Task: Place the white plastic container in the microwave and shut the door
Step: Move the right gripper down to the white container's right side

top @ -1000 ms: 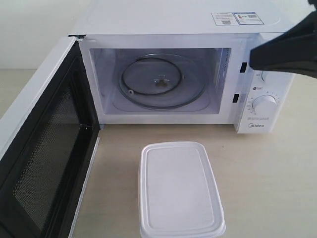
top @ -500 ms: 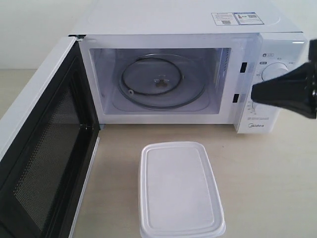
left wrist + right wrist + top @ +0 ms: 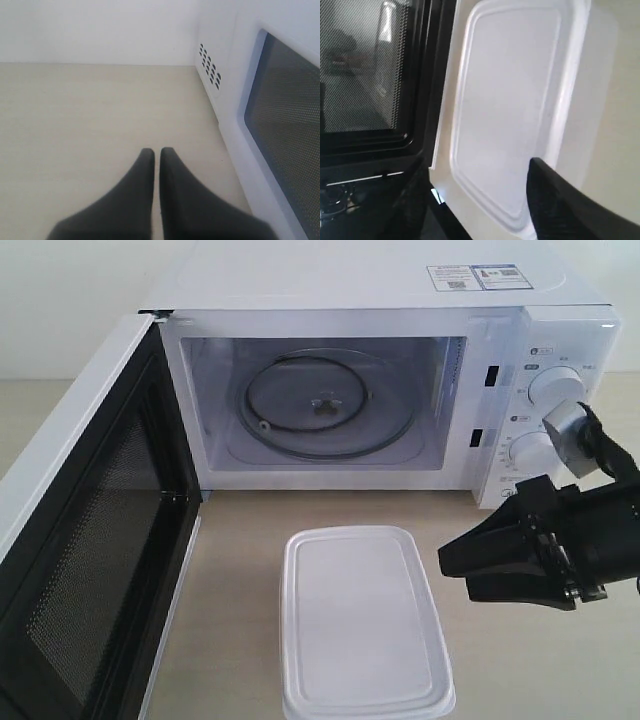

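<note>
The white plastic container [image 3: 362,620] lies lidded on the table in front of the microwave [image 3: 350,300]. The cavity shows its bare glass turntable [image 3: 320,405]. The door [image 3: 85,540] stands swung wide open to the left, black mesh inner face showing. My right gripper [image 3: 455,575] hangs open just right of the container, fingers pointing at its side and apart from it. The right wrist view shows the container [image 3: 510,110] between the spread fingers [image 3: 560,210], with the door mesh [image 3: 365,75] beyond. My left gripper [image 3: 156,152] is shut and empty over the table, beside the door's outer window [image 3: 285,125].
Two round knobs [image 3: 556,390] sit on the microwave's right panel, just behind the right arm. Stickers [image 3: 478,277] lie on the microwave's top. Vent holes [image 3: 210,70] mark the microwave's side near the left gripper. Beige tabletop [image 3: 540,660] runs around the container.
The right arm has come down from in front of the microwave's control panel to table height beside the container's right side. The container, door and microwave have not moved.
</note>
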Robot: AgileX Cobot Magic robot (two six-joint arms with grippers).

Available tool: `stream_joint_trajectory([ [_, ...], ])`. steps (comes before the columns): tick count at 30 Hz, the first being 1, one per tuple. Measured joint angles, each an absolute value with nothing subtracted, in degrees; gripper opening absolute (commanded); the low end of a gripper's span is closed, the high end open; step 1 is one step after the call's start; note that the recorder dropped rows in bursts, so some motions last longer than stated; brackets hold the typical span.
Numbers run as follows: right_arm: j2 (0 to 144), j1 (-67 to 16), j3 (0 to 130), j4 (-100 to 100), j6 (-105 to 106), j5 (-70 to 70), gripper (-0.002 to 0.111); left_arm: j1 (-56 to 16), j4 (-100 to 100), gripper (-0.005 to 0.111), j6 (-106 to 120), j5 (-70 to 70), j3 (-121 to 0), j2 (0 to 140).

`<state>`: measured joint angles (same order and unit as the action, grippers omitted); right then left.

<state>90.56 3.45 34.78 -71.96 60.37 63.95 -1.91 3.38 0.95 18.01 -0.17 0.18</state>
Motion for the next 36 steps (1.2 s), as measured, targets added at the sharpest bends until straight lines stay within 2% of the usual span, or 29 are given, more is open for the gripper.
stream_joint_trajectory([
  [8, 97.0, 3.2, 34.8, -72.3, 60.6, 60.7, 0.056, -1.9, 3.4, 0.004, 1.0, 18.0, -0.2, 0.2],
  [28, 104.9, -5.3, 35.6, -80.1, 68.6, 50.9, 0.056, -1.9, 3.4, 0.004, 1.0, 18.0, -0.2, 0.2],
  [30, 105.6, -5.6, 36.3, -80.9, 68.7, 51.0, 0.053, -1.9, 3.4, 0.004, 1.0, 18.0, -0.2, 0.2],
  [36, 106.2, -5.8, 36.6, -82.7, 70.1, 51.8, 0.029, -1.9, 3.4, 0.004, 1.0, 18.0, -0.2, 0.2],
])
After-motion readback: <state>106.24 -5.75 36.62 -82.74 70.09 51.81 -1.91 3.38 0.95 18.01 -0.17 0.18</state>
